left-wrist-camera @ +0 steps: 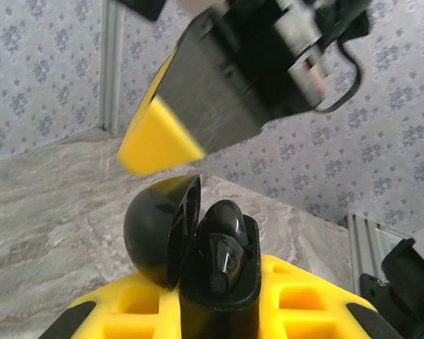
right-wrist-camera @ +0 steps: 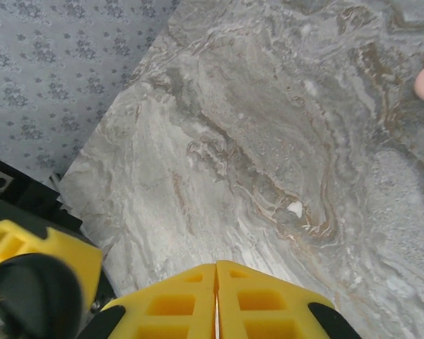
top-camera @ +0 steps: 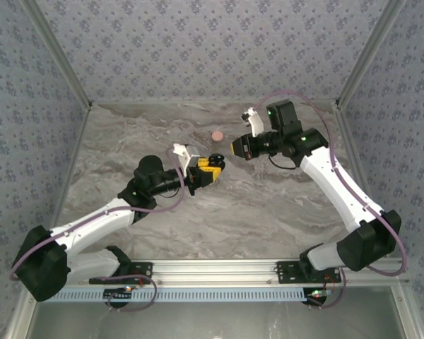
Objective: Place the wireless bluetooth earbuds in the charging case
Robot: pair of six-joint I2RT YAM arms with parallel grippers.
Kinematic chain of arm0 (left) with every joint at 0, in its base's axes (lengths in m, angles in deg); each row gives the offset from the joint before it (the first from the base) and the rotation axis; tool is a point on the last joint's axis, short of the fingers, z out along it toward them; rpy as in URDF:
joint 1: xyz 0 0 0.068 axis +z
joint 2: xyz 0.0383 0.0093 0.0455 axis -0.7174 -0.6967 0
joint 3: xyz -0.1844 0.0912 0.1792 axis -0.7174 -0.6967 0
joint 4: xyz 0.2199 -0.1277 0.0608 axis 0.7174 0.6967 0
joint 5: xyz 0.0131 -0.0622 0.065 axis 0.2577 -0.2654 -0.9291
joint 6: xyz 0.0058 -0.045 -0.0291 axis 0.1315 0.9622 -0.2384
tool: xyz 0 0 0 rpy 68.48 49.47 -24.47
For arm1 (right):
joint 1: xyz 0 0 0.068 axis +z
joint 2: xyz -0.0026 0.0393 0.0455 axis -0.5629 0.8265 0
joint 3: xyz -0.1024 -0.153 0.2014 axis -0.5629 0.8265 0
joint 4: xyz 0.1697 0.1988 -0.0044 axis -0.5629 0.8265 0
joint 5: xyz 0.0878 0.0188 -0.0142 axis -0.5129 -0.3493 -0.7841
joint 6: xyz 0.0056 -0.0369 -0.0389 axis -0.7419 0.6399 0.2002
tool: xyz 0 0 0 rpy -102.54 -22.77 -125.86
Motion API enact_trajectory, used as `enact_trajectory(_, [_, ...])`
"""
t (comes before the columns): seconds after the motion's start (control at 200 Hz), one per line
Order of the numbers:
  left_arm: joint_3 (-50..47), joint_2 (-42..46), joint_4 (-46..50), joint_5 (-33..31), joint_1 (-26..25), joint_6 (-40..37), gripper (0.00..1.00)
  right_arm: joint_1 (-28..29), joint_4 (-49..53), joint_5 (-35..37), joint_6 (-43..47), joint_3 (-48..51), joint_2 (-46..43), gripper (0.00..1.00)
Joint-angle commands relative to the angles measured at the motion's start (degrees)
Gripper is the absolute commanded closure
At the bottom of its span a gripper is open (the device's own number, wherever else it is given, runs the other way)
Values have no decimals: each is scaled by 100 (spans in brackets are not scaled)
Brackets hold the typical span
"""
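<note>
Inspector: Status of claws?
Assessor: Left claw [top-camera: 206,168] clamped on open round black charging case [left-wrist-camera: 198,268], mid-table [top-camera: 268,205]; 2 glossy black earbuds [left-wrist-camera: 220,236] seated inside. Right claw [right-wrist-camera: 215,300] pinched closed, empty, just beside. Likely next: verify seating, fold case closed.

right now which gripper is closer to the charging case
Left. The left gripper is shut on the charging case. The right gripper, shut and empty, hovers close beside the case, on its right in the top view, not touching it.
</note>
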Motion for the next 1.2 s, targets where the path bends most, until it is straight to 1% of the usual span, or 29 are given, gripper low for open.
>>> enact_trajectory(0.0, [247,145,-203,381,-15,-129,87,-15,-43,-623,-2,83,87,91])
enact_trajectory(0.365, [298,106,-315,424,-7,-144,87,50,-222,-1443,38,137,154,92])
enact_trajectory(0.69, [278,4,-393,415,-7,-134,87,210,-208,-1788,156,75,104,93])
enact_trajectory(0.91, [228,-71,-396,314,-14,-102,87,219,-289,-1990,170,57,-48,92])
enact_trajectory(1.104, [178,-68,-370,189,-8,-87,87,207,-281,-1951,235,88,-111,92])
enact_trajectory(1.194, [192,-72,-319,155,-9,-87,87,194,-236,-1646,225,110,-123,93])
